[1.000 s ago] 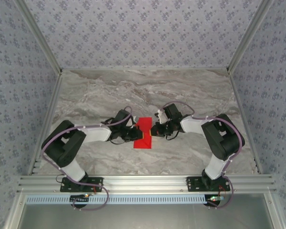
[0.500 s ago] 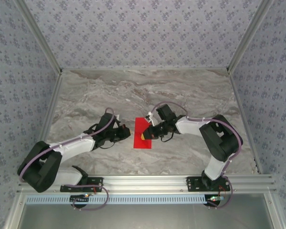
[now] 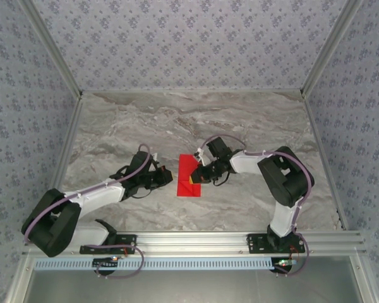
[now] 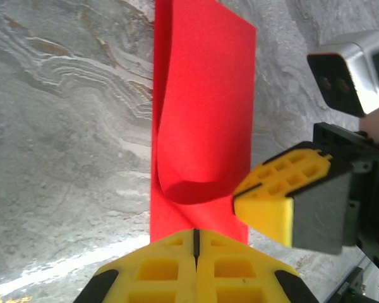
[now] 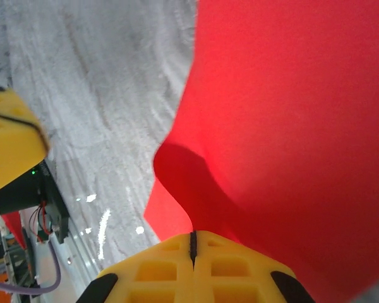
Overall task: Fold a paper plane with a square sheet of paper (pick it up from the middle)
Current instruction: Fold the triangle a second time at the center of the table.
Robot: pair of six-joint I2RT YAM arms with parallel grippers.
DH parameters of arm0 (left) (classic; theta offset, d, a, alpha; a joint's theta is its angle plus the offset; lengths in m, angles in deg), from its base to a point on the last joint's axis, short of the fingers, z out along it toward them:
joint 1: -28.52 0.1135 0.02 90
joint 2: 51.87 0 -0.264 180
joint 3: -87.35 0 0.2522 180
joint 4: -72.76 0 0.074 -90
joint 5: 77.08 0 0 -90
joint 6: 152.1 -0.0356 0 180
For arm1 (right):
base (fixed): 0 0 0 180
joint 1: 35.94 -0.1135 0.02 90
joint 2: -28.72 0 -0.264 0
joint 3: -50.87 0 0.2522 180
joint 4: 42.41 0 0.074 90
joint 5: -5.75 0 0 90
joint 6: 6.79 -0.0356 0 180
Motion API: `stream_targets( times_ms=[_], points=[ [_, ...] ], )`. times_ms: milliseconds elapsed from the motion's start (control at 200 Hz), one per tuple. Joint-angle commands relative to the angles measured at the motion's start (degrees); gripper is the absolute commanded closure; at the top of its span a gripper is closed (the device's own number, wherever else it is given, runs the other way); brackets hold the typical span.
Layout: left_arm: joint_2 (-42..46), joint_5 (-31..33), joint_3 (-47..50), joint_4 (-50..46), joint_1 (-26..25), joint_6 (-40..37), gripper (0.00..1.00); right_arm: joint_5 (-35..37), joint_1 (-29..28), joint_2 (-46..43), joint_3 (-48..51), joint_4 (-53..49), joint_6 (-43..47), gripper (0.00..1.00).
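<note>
The square sheet of paper point(image 3: 188, 172) point(image 4: 202, 113) point(image 5: 290, 126) is seen lying near the middle of the marble-patterned table point(image 3: 240, 120), between the two grippers. It is doubled over into a narrow strip, and its upper layer is curled up in a loose roll. The right gripper point(image 3: 194, 180) point(image 4: 252, 189) point(image 5: 191, 243) is set on the strip's right edge with its yellow jaws together; whether a layer is pinched between them cannot be told. The left gripper point(image 3: 168, 178) point(image 4: 196, 237) is held close beside the strip's left edge, its jaws likewise pressed together, with nothing seen between them.
</note>
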Motion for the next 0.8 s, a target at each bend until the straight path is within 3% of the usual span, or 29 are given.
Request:
stream_targets(
  times_ms=[0, 255, 794],
  points=[
    [-1.3, -3.1, -0.8, 4.3, -1.1, 0.2, 0.95, 2.7, 0.8, -0.8, -1.8, -3.6, 2.1, 0.99],
    [-7.4, -4.8, -4.8, 7.0, -4.5, -0.1, 0.96, 3.9, 2.3, -1.1, -3.3, -7.3, 4.8, 0.99],
    [-18.3, -7.1, -10.4, 11.7, -6.9, 1.7, 0.96, 4.9, 4.2, -0.4, -3.7, -8.0, 5.8, 0.98]
  ],
)
